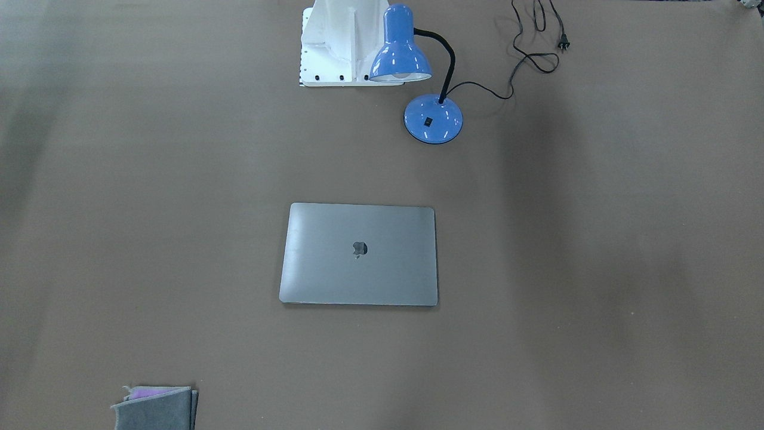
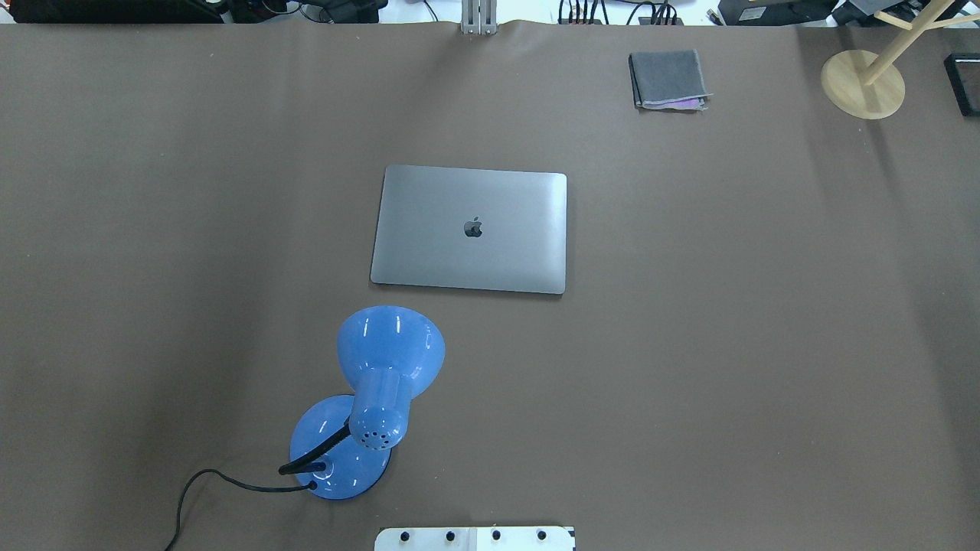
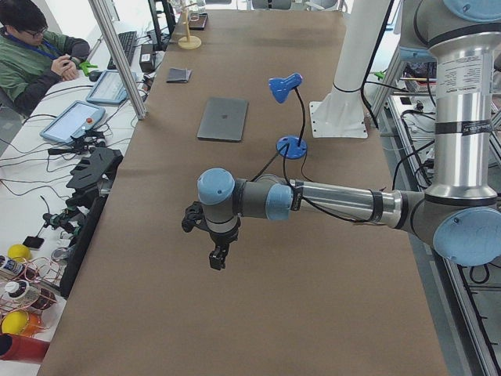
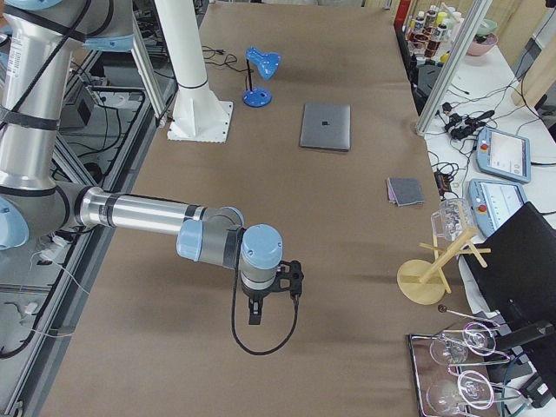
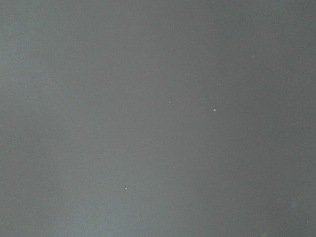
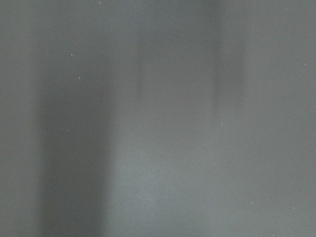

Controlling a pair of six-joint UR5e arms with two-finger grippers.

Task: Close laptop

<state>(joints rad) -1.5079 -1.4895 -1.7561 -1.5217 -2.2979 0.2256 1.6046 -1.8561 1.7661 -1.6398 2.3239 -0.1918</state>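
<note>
The space-grey laptop [image 2: 470, 229] lies flat on the brown table with its lid down, the dark apple logo facing up. It also shows in the front-facing view [image 1: 359, 254], the left side view [image 3: 223, 118] and the right side view [image 4: 326, 126]. My left gripper [image 3: 218, 259] hangs over the table's left end, far from the laptop. My right gripper [image 4: 254, 314] hangs over the table's right end, also far from it. Both show only in the side views, so I cannot tell whether they are open or shut. The wrist views show only bare table.
A blue desk lamp [image 2: 367, 398] with a black cord stands between the laptop and the robot's white base [image 2: 475, 538]. A folded grey cloth [image 2: 668, 79] lies at the far right. A wooden stand [image 2: 864, 83] sits at the far right corner. An operator [image 3: 35, 55] sits beside the table.
</note>
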